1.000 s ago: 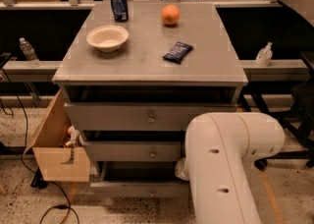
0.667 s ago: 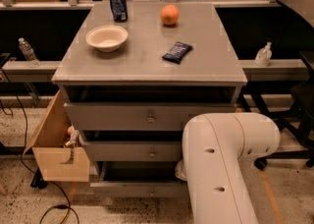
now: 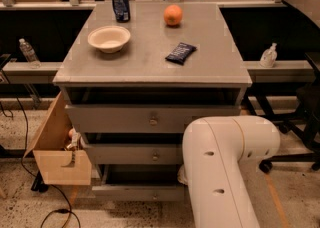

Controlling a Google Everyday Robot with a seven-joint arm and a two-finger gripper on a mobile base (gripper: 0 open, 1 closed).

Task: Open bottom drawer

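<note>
bottom drawer (image 3: 135, 192): matt grey wood | arm (image 3: 220, 172): smooth white plastic, jaws hidden behind it | box (image 3: 62, 168): brown cardboard

On the grey cabinet top (image 3: 150, 69) stood a blue metal can (image 3: 120, 4) back-left, a round orange fruit (image 3: 173, 15) to its right, and a white bowl (image 3: 109, 38) before the can. The gripper lay mostly hidden behind the white robot arm (image 3: 220, 172), by the grey wooden bottom drawer (image 3: 137, 192).

Your thick white arm (image 3: 225, 167) rises bent at the elbow, directly in front of your end effector, hiding most of it.
</note>
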